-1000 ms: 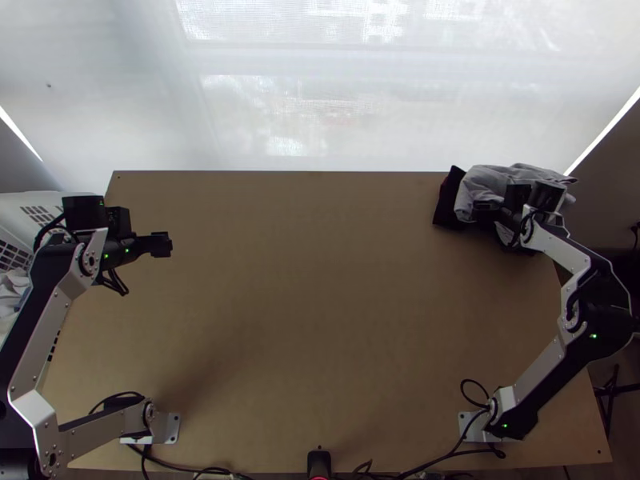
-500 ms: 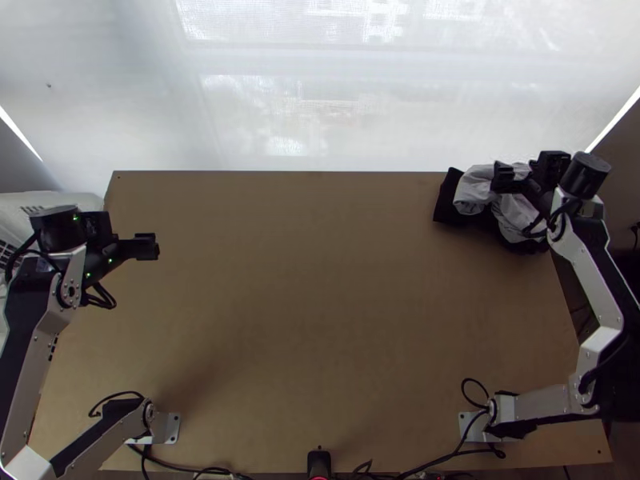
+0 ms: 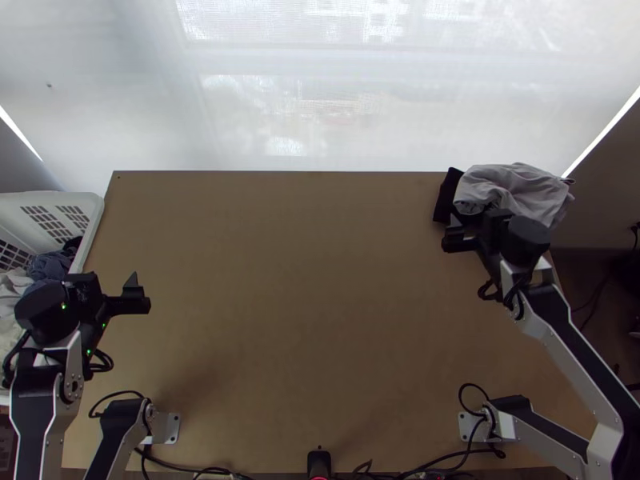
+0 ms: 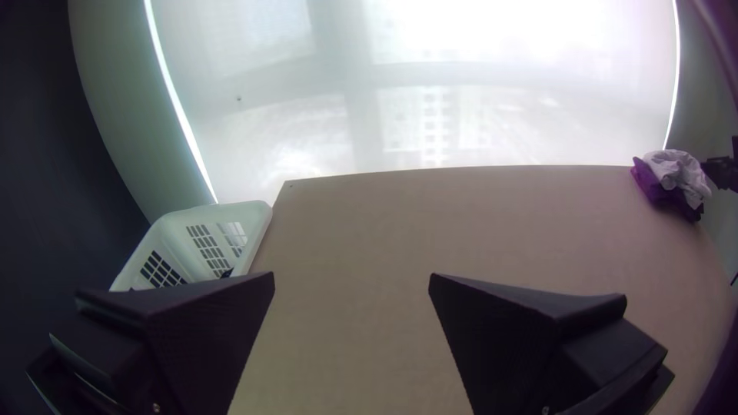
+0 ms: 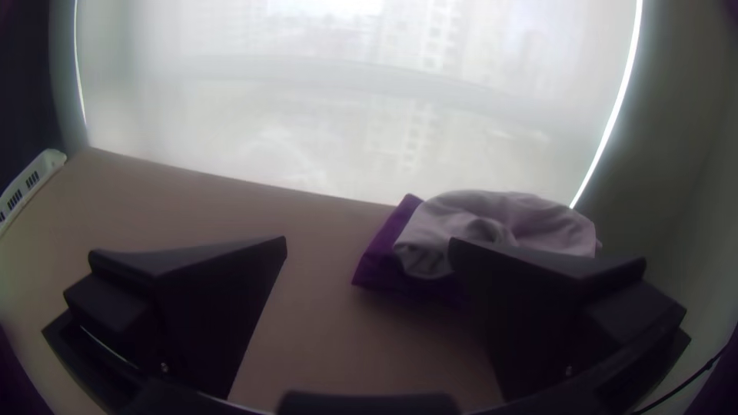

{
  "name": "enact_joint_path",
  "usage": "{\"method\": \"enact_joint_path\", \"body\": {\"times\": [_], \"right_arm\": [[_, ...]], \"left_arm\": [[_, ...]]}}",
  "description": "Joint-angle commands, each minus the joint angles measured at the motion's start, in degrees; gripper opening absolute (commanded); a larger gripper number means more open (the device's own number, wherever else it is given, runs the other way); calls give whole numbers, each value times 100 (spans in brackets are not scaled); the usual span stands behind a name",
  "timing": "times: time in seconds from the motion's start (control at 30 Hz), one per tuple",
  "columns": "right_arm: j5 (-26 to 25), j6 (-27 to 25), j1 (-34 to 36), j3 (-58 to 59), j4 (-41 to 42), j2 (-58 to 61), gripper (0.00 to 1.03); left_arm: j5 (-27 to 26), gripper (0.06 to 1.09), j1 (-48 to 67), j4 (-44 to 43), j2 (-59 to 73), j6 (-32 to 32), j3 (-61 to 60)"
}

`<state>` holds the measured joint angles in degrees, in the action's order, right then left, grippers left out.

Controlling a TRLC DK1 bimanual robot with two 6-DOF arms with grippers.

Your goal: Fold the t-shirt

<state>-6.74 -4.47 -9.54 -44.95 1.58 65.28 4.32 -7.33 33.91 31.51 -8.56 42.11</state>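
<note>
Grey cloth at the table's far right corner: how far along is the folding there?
Not visibly finished: the grey cloth lies bunched, though the dark cloth under it has straight edges, perhaps already folded. Nothing is in hand; the left gripper and right gripper are both open. If that is the t-shirt, spreading and folding it likely remain; more cloths lie in the basket.

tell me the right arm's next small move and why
Probably ease the right tool back from the grey cloth: its fingers stand apart with nothing gripped, and that cloth lies bunched on a dark cloth at the far right of the table, close enough that a finger might snag it.
</note>
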Motion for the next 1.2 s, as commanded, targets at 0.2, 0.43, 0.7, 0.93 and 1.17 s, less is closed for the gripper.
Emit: {"method": "enact_joint_path", "body": {"times": [0.2,0.43,0.7,0.93,1.17], "right_arm": [[-1224,500,-1173,3449,1371,-2546,98],[-1303,711,-944,3888,-624,-4937,98],[-1312,1106,-909,3941,-1363,-6475,98],[-1321,1809,-426,3959,-1617,-6536,98],[-1321,1818,-48,3959,-1617,-6528,98]], "left_arm": [[140,104,-383,54,-2096,829,-1240],[34,104,-462,-209,-3177,741,-2084],[-212,104,-427,-183,-3168,1427,-2462],[-203,104,-515,-227,-3159,1348,-2761],[-203,104,-559,-227,-3159,1339,-2761]]}}
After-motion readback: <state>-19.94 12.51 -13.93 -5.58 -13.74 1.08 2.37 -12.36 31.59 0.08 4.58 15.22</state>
